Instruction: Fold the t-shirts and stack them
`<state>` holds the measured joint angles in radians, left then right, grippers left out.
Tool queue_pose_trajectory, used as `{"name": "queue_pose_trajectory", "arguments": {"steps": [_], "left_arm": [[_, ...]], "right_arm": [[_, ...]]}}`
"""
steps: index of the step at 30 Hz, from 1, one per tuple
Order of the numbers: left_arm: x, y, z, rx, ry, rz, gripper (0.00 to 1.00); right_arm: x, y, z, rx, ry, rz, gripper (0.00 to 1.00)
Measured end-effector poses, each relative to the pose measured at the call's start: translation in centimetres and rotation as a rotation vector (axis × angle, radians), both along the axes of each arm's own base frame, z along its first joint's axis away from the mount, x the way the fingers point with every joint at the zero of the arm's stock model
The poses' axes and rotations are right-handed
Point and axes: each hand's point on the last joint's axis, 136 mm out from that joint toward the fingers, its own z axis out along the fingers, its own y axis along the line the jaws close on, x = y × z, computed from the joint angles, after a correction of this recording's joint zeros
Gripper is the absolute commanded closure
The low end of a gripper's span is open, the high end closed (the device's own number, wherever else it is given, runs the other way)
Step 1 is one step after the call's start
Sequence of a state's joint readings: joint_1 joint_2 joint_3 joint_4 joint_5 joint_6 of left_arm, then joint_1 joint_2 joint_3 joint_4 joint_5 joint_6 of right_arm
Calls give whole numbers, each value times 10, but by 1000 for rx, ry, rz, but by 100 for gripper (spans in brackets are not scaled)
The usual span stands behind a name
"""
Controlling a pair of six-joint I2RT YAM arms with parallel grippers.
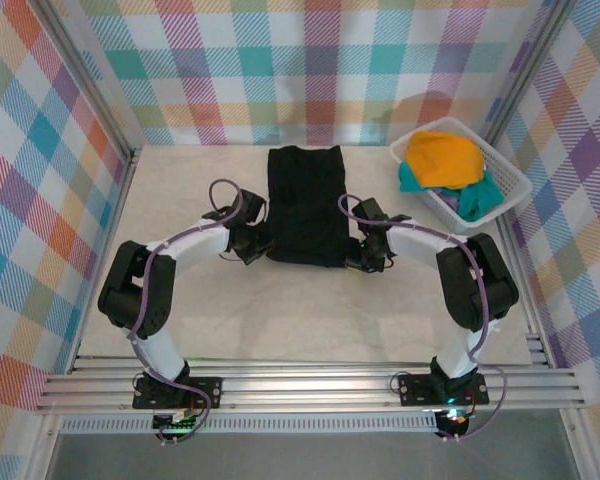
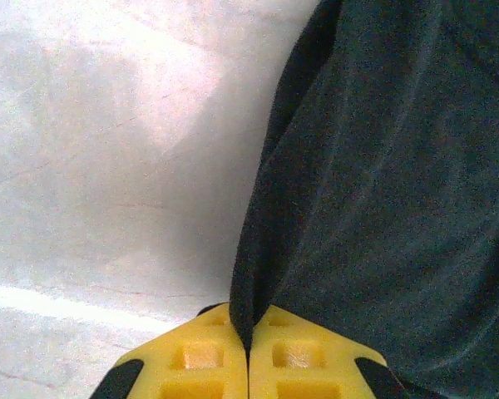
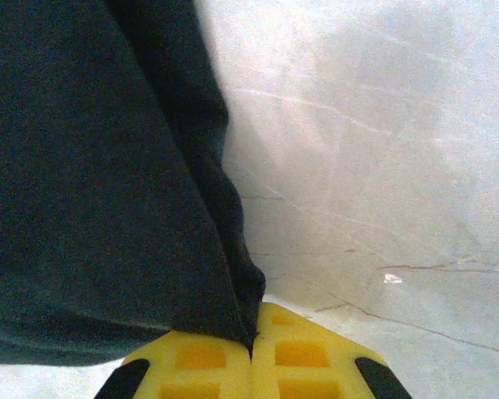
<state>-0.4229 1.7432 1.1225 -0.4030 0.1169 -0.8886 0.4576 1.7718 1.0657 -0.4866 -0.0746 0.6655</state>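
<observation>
Top external view has the pale table (image 1: 180,330) across the middle of the frame, with the black t-shirt (image 1: 305,205) lying flat at upper centre, apparently folded into a long strip. At upper right the white basket (image 1: 510,180) holds the orange-yellow t-shirt (image 1: 442,158) over the teal t-shirt (image 1: 475,200). The left gripper (image 2: 248,353) and the right gripper (image 3: 251,356) are each clenched on a lower corner of the black t-shirt.

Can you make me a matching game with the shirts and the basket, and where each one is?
Things:
1 black t-shirt
2 orange t-shirt
3 teal t-shirt
4 white basket

Places:
A on top of the pile in the basket
B on the right side of the table
C spread out in the middle of the table
D peeking out from under the orange one

Pairs: 1-C, 2-A, 3-D, 4-B.
</observation>
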Motion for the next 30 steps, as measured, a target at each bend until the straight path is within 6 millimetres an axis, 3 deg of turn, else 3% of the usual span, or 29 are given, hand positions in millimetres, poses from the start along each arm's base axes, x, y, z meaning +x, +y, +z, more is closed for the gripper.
{"name": "queue_pose_trajectory", "arguments": {"steps": [11, 12, 15, 18, 23, 30], "left_arm": [[-14, 6, -2, 31, 19, -30, 99], [-16, 7, -5, 33, 24, -29, 94], [-26, 12, -18, 47, 48, -17, 53], [-43, 24, -24, 67, 66, 13, 37], [-63, 31, -5, -29, 6, 85, 34], [-55, 4, -5, -250, 1, 211, 34]], "right_arm": [[-13, 1, -2, 22, 22, -33, 100], [-14, 2, -3, 24, 26, -33, 100], [-18, 4, -6, 38, 37, -46, 72], [-29, -8, -5, 33, 34, -78, 58], [-38, -12, 11, 88, 12, -99, 54], [-26, -7, 10, 155, 16, -124, 58]]}}
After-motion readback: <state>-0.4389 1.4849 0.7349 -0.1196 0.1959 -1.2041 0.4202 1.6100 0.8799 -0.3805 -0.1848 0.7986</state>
